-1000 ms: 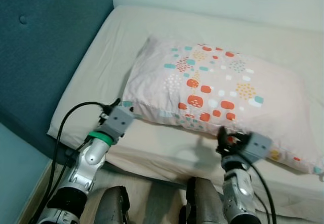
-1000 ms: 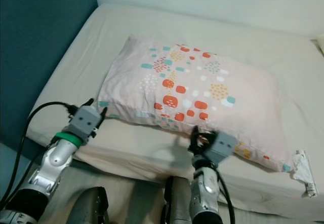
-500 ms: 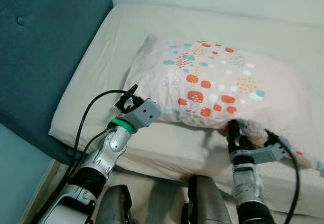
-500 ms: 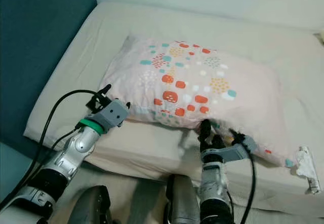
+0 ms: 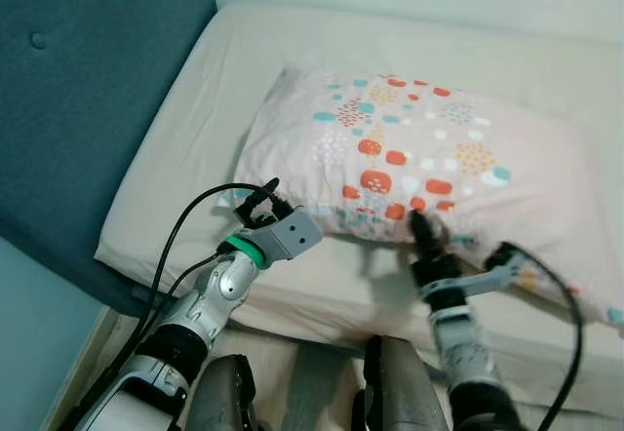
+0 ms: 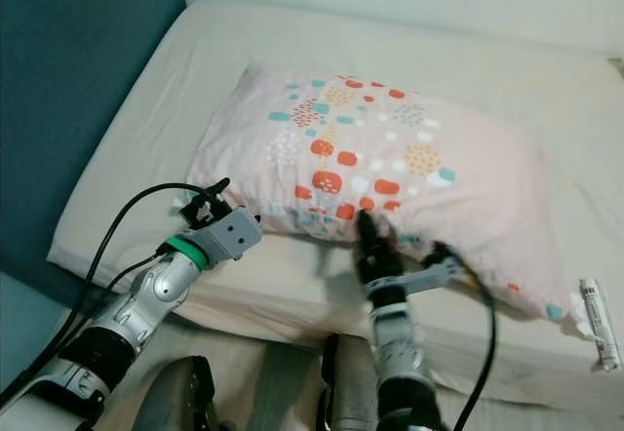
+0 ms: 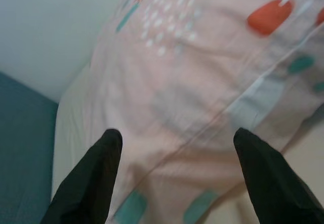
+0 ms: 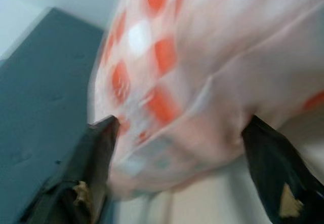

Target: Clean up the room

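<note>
The pillow (image 5: 419, 158), pale pink with orange and teal spots, lies across the cream mattress (image 5: 195, 138) beside the teal headboard (image 5: 88, 90). The left gripper (image 5: 255, 200) is at the pillow's near corner by the headboard, jaws spread wide with the pillow's edge between the fingers (image 7: 91, 183). The right gripper (image 5: 421, 228) presses into the pillow's near long edge, its jaws likewise wide apart, the fabric bulging between its fingers (image 8: 86, 183). Neither has closed on it.
</note>
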Motion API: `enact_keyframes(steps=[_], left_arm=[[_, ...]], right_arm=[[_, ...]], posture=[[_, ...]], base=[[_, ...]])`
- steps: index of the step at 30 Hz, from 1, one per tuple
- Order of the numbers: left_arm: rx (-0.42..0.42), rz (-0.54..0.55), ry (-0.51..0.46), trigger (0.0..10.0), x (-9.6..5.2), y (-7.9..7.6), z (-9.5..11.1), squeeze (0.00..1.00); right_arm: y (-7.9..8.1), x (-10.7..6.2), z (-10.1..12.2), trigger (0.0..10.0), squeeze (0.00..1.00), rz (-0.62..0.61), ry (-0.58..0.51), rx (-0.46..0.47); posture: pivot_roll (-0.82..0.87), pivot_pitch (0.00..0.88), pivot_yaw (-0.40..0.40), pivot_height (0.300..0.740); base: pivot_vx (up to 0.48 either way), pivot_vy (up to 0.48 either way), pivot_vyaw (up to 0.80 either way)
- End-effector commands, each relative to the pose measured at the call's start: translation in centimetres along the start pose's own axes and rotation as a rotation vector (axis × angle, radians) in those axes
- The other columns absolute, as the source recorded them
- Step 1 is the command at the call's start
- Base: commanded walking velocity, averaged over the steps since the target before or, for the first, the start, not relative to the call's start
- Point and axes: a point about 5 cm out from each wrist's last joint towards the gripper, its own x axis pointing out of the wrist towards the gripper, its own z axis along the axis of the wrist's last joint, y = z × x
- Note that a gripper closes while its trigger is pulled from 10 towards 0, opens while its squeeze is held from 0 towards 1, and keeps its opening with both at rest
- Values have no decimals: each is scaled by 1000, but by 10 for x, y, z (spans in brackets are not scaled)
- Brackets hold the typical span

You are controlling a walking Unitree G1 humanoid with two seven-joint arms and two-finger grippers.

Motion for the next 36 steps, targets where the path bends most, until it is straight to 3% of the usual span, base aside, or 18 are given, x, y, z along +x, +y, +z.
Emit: enact_keyframes(steps=[1, 3, 8, 10, 12, 15, 16, 23, 27, 31, 32, 34, 35, 36], left_arm=[[-6, -27, 7, 10000, -4, -8, -3, 0], [-11, -29, 8, 10000, -4, -10, -3, 0], [-14, -45, -9, 10000, 1, -14, 4, 0], [-14, -45, -10, 10000, 1, -14, 4, 0], [-16, -40, -11, 10000, 1, -12, 4, 0], [-17, -25, 0, 10000, -3, -7, 0, 0], [-17, -25, 0, 10000, -3, -7, 0, 0], [-25, -9, 23, 10000, -13, -5, -8, 0], [-33, -6, 24, 10000, -15, -7, -8, 0], [-38, 0, 20, 10000, -13, -6, -6, 0], [-40, 3, 18, 10000, -12, -5, -4, 0], [-42, 7, 15, 10000, -12, -5, -3, 0], [-47, 12, 15, 10000, -11, -4, -3, 0], [-51, 18, 17, 10000, -11, -3, -3, 0]], right_arm=[[3, -2, 13, 10000, 0, 46, -59, 34], [3, -1, 20, 10000, 0, 54, -87, 42], [-11, 21, 60, 10000, 0, -45, -223, -18], [-12, 24, 64, 10000, 0, -55, -236, -21], [-15, 29, 70, 10000, 0, -89, -249, -6], [-26, 36, 73, 10000, 0, -268, -277, 114], [-26, 36, 73, 10000, 0, -268, -277, 114], [-24, 50, 48, 10000, 0, -412, -142, 155], [-19, 60, 36, 10000, 0, -484, -27, 105], [-17, 65, 37, 10000, 0, -519, 17, 57], [-15, 68, 39, 10000, 0, -525, 54, -11], [-13, 71, 41, 10000, 0, -527, 81, -63], [-11, 73, 44, 0, 0, -530, 105, -139], [-9, 76, 48, 0, 0, -521, 101, -168]], posture=[[57, 159, 65, 585], [57, 159, 65, 585], [54, 153, 76, 585], [66, 155, 77, 585], [71, 155, 76, 585], [98, 163, 72, 585], [98, 163, 72, 585], [118, 169, 62, 585], [121, 169, 59, 585], [122, 169, 58, 585], [120, 168, 57, 585], [120, 168, 57, 585], [116, 168, 56, 585], [112, 167, 54, 585]], base=[[0, 0, 0], [0, 0, 0], [0, 0, 0], [0, 0, 0], [0, 0, 0], [0, 0, 0], [0, 0, 0], [0, 0, 0], [0, 0, 0], [0, 0, 0], [0, 0, 0], [0, 0, 0], [0, 0, 0], [0, 0, 0]])
